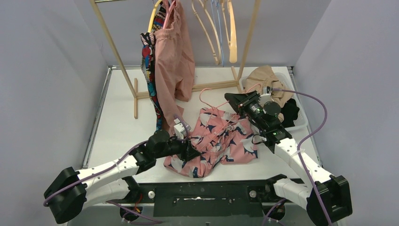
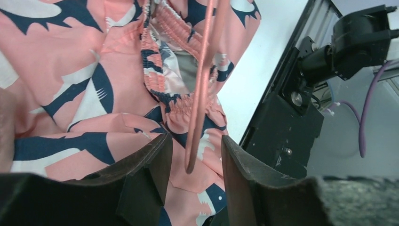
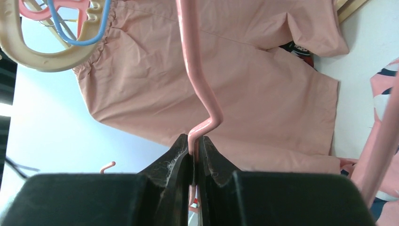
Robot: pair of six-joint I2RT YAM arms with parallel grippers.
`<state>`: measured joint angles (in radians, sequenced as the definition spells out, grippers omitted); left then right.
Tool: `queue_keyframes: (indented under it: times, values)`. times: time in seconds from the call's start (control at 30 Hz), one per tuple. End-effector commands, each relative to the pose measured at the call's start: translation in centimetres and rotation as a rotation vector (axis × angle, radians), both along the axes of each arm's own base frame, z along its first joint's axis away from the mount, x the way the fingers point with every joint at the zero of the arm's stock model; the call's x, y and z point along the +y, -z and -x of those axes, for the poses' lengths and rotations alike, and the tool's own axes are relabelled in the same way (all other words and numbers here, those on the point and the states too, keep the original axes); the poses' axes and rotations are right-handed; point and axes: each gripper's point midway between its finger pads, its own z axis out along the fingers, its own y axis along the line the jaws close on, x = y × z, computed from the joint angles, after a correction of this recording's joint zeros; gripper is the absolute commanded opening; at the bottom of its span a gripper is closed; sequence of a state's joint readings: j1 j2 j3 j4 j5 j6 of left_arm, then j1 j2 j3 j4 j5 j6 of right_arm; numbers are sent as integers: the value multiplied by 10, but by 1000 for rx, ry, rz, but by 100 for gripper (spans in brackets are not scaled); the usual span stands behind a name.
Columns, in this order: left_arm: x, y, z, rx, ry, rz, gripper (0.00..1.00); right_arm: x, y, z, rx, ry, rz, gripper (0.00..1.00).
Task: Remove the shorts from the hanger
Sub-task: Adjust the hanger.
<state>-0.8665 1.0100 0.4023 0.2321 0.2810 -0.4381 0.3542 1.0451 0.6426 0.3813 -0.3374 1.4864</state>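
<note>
White tabletop (image 1: 117,136) boxed in by grey walls (image 1: 42,70), with open surface along the left edge; a wooden rack (image 1: 115,52) at back left carries hanging plain pink shorts (image 1: 174,61). Centre, near the front edge: floral shorts (image 1: 221,141) lie crumpled, off the pink hanger (image 2: 202,84); left hand (image 2: 195,141) partly open, fingers either side of the hanger's lower end, gripping nothing. Right hand (image 3: 194,141) pinched tight on the hanger's wire; a bin (image 1: 303,123) crowds the right edge.

The floral shorts (image 1: 221,141) are pink with navy and white; the hanger (image 2: 203,84) pink; the plain shorts (image 1: 175,61) dusty pink; the bench (image 1: 117,136) white.
</note>
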Motion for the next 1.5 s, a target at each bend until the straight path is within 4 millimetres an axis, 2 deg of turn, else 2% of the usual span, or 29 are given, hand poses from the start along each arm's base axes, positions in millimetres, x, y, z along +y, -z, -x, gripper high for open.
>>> queue_keyframes:
  times: [0.0, 0.2, 0.27, 0.3, 0.37, 0.43, 0.63, 0.7, 0.9, 0.93, 0.97, 1.03, 1.13, 1.23, 1.3, 1.47]
  values:
    - [-12, -27, 7, -45, 87, 98, 40, 3, -36, 12, -108, -53, -71, 0]
    - [-11, -28, 8, -41, 82, 104, 26, 4, -39, 12, -115, -75, -82, 0]
    - [-9, -26, 3, -44, 52, 90, 12, 5, -40, 13, -118, -81, -84, 0]
    - [-7, -27, 1, -51, 36, 86, 1, 5, -38, 12, -114, -80, -82, 0]
    - [-5, -30, -4, -68, 10, 86, 0, 4, -35, 11, -105, -74, -71, 1]
    - [-1, -33, -10, -79, -31, 74, 0, 4, -32, 10, -98, -66, -55, 7]
    - [12, -34, -22, -67, -121, -19, 0, -1, -25, 6, -82, -32, 14, 43]
    - [18, -34, -27, -50, -170, -55, 0, -4, -24, 5, -82, -15, 41, 49]
    - [33, -50, -36, -26, -286, -115, 0, -14, -28, 8, -93, 29, 147, 55]
    - [35, -48, -37, -18, -301, -131, 0, -16, -26, 7, -91, 40, 176, 55]
    - [36, -57, -39, -21, -315, -135, 0, -19, -24, 7, -92, 48, 213, 56]
    - [36, -62, -41, -18, -332, -160, 0, -18, -26, 6, -132, 39, 302, 57]
    - [34, -65, -41, -18, -330, -217, 0, -1, -21, 10, -194, -38, 457, 57]
    - [29, -69, -41, -19, -315, -236, 0, 35, -17, 25, -297, -113, 584, 57]
    - [25, -74, -40, -18, -301, -230, 0, 53, -14, 32, -368, -145, 622, 57]
    - [17, -82, -37, -15, -277, -212, 0, 76, -6, 33, -405, -199, 602, 57]
